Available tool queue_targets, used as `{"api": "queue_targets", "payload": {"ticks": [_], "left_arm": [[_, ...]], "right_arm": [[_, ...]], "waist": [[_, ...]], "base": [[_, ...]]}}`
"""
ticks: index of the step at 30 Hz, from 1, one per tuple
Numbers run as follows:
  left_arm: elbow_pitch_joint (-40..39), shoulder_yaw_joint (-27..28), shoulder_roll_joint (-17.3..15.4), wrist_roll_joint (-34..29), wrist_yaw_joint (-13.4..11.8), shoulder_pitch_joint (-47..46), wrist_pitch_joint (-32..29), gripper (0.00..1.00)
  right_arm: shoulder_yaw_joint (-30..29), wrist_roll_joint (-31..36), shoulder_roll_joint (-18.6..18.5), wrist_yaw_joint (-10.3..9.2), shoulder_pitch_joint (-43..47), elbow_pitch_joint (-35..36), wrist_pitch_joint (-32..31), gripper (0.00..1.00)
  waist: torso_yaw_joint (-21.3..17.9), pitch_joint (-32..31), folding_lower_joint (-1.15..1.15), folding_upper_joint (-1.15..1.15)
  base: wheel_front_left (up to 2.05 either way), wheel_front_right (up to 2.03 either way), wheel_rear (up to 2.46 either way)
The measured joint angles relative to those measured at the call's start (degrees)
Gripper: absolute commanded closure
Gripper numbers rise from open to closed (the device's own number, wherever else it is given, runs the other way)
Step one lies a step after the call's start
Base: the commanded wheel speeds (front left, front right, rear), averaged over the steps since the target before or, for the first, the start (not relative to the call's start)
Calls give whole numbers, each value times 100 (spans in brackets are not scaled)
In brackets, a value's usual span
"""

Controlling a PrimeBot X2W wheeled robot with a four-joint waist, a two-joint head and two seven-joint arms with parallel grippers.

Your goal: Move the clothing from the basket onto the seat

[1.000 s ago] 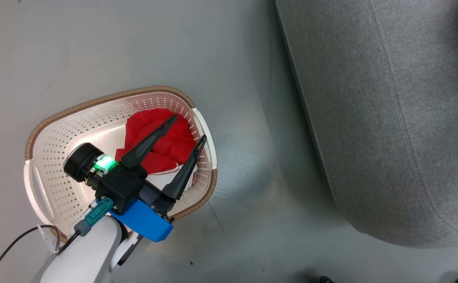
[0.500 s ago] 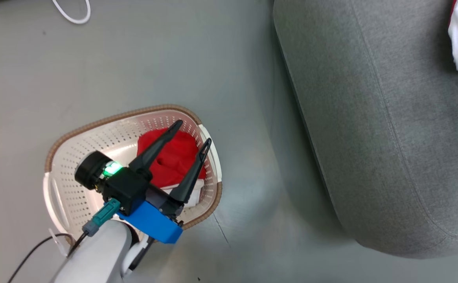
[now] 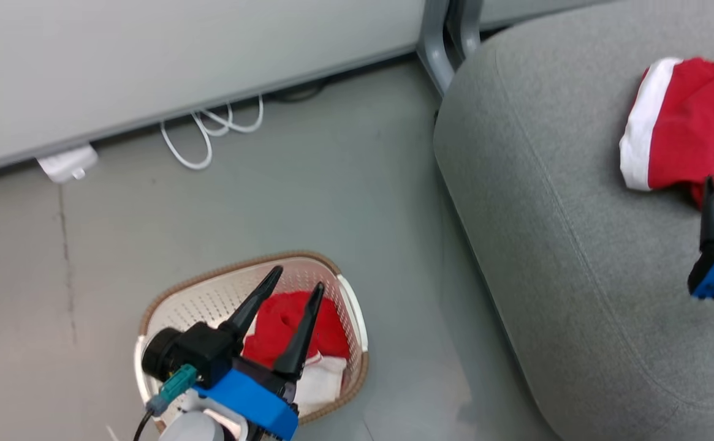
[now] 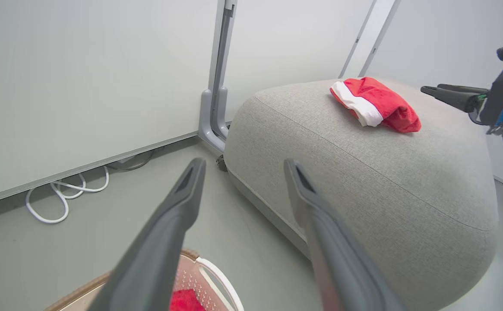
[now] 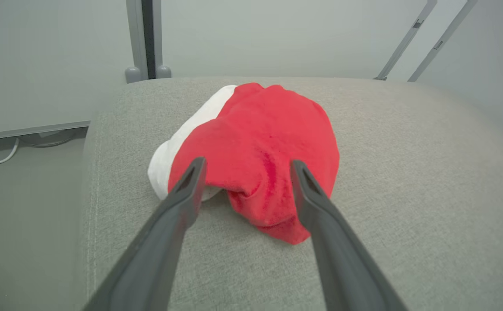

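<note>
Head view showed you halfway: one red garment [image 3: 694,147] lay on the seat [image 3: 546,245], while the other garment [image 3: 283,327] sat in the basket [image 3: 234,264]. Your left gripper [image 3: 298,277] hung spread and empty above the basket. Your right gripper [image 5: 247,163], also spread, held nothing.

Seat [image 3: 577,245]: mid-grey woven fabric, fine fleck, no print. Seat garment [image 3: 694,141]: bright red, plain, one broad white band along an edge. Basket [image 3: 209,300]: cream-white walls dotted with rows of small holes, brown woven-look rim, white handle. Basket garment [image 3: 286,321]: same red, with a white part on the near side. Left gripper [image 3: 298,277]: black-fingered, black and blue body, teal plug. Right gripper [image 5: 247,163]: dark grey-black, blue body. Floor [image 3: 271,202]: dull grey. Wall [image 3: 148,61]: pale grey-white. Cable [image 3: 209,131]: white.
</note>
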State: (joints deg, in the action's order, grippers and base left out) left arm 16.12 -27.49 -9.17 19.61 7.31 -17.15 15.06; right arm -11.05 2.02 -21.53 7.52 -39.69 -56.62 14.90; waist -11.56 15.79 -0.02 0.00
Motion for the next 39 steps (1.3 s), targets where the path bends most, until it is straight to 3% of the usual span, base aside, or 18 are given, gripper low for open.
{"api": "queue_targets", "payload": {"ticks": [8, 21, 28, 39], "left_arm": [[90, 684, 156, -30, 1, 630, 0, 0], [-15, 1795, 425, -246, 1, 1380, 0, 0], [-111, 1984, 452, -366, 1, 1538, 0, 0], [-168, 2036, 438, -430, 1, 1599, 0, 0]], "right_arm": [[269, -383, 628, 0, 1549, 1886, 15, 0], [662, -266, 1481, 0, 3656, 5056, -1050, 0], [748, -289, 1724, 1, 4242, 5728, -1311, 0], [854, -243, 1812, 0, 4428, 5923, -1397, 0]], "waist": [[341, -756, 0, 0], [1092, -1386, 1, 0], [1426, -1617, 1, 0], [1508, -1688, 2, 0]], "base": [[0, 0, 0], [0, 0, 0], [0, 0, 0], [0, 0, 0]]}}
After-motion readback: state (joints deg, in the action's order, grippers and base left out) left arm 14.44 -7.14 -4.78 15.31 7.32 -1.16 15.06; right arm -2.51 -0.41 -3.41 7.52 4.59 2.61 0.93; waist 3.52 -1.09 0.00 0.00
